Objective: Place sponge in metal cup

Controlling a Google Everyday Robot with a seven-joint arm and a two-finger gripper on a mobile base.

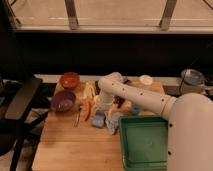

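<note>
A blue sponge (98, 120) lies on the wooden table (65, 147), left of the green tray. A second bluish-grey soft item (113, 123) lies right beside it. My gripper (102, 105) hangs at the end of the white arm (137, 97), just above and behind the sponge. A grey metallic container (192, 77) stands at the far right, beyond the table edge. I cannot tell whether it is the metal cup. No other metal cup shows, and the arm hides part of the table's back.
An orange bowl (69, 80) and a purple bowl (63, 100) sit at the left. A banana (89, 90), a red-orange vegetable (87, 109) and a utensil (78, 116) lie between them and the sponge. A green tray (147, 142) fills the front right. A white cup (146, 80) stands at the back. A black chair (17, 107) is at the left.
</note>
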